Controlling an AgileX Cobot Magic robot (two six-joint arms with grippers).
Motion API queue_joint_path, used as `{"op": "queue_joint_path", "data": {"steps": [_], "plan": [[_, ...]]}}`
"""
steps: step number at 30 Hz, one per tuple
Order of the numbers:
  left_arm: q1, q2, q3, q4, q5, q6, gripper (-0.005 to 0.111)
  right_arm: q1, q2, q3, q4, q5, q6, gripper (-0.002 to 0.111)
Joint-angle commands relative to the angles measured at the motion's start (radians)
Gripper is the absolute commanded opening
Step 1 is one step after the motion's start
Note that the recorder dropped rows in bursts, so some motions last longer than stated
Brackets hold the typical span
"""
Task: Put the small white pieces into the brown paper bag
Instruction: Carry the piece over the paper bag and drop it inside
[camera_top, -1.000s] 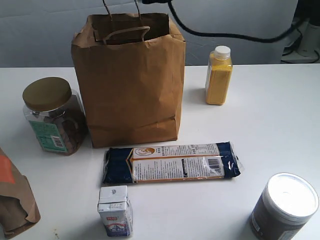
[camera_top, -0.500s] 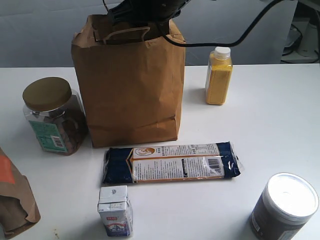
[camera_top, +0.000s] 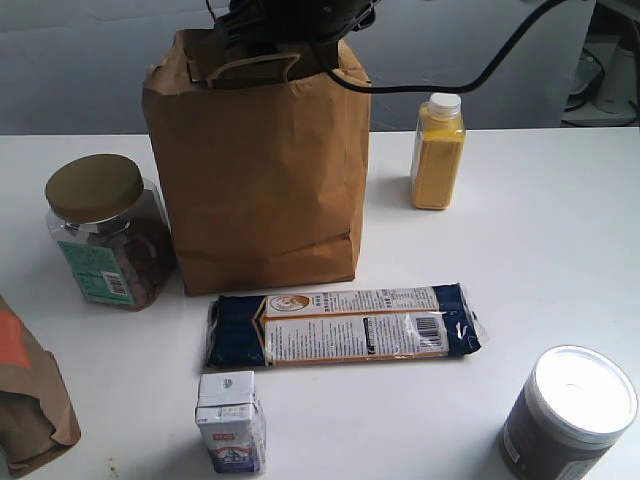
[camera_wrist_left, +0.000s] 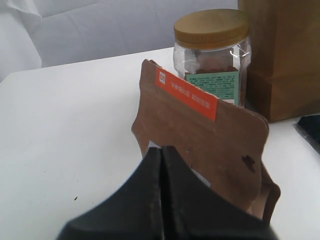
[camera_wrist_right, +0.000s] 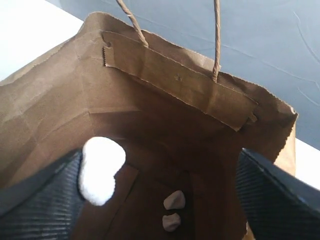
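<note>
The tall brown paper bag (camera_top: 260, 170) stands upright at the back of the white table. My right gripper (camera_top: 290, 22) hangs over its open mouth. In the right wrist view I look down into the bag (camera_wrist_right: 150, 65), and the right gripper (camera_wrist_right: 160, 200) is open with its fingers wide apart. One small white piece (camera_wrist_right: 100, 170) sits against one finger pad. Two more white pieces (camera_wrist_right: 173, 210) lie on the bag's floor. My left gripper (camera_wrist_left: 161, 150) is shut with nothing in it, low beside the small brown bag with an orange patch (camera_wrist_left: 210, 130).
A gold-lidded jar (camera_top: 105, 235) stands left of the bag and a yellow bottle (camera_top: 437, 152) to its right. A dark blue packet (camera_top: 340, 327), a small carton (camera_top: 230, 420), a white-lidded can (camera_top: 570, 410) and the small orange-patch bag (camera_top: 30, 400) lie nearer.
The right arm has come in from above and now hangs over the bag's mouth. Nothing on the table has moved.
</note>
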Motion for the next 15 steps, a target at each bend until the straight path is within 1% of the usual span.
{"op": "queue_joint_path", "data": {"steps": [1, 3, 5, 7, 8, 9, 10, 12, 14, 15], "plan": [[-0.008, -0.003, 0.003, -0.009, -0.006, -0.002, 0.000, -0.007, -0.008, -0.006, 0.004, -0.010, 0.001, 0.072], [-0.008, -0.003, 0.003, -0.009, -0.006, -0.002, 0.000, -0.007, -0.008, -0.006, 0.006, -0.010, 0.001, 0.059], [-0.008, -0.003, 0.003, -0.009, -0.006, -0.002, 0.000, -0.007, -0.008, -0.006, 0.006, -0.008, -0.003, 0.035], [-0.008, -0.003, 0.003, -0.009, -0.006, -0.002, 0.000, -0.007, -0.008, -0.006, 0.006, -0.008, -0.014, 0.014], [-0.008, -0.003, 0.003, -0.009, -0.006, -0.002, 0.000, -0.007, -0.008, -0.006, 0.006, -0.008, -0.014, 0.005], [-0.008, -0.003, 0.003, -0.009, -0.006, -0.002, 0.000, -0.007, -0.008, -0.006, 0.006, -0.010, -0.020, 0.000], [-0.008, -0.003, 0.003, -0.009, -0.006, -0.002, 0.000, -0.007, -0.008, -0.006, 0.006, -0.012, -0.027, 0.001], [-0.008, -0.003, 0.003, -0.009, -0.006, -0.002, 0.000, -0.007, -0.008, -0.006, 0.009, -0.010, -0.041, 0.006], [-0.008, -0.003, 0.003, -0.009, -0.006, -0.002, 0.000, -0.007, -0.008, -0.006, 0.011, -0.002, -0.043, 0.019], [-0.008, -0.003, 0.003, -0.009, -0.006, -0.002, 0.000, -0.007, -0.011, -0.006, 0.019, 0.003, -0.045, 0.029]]}}
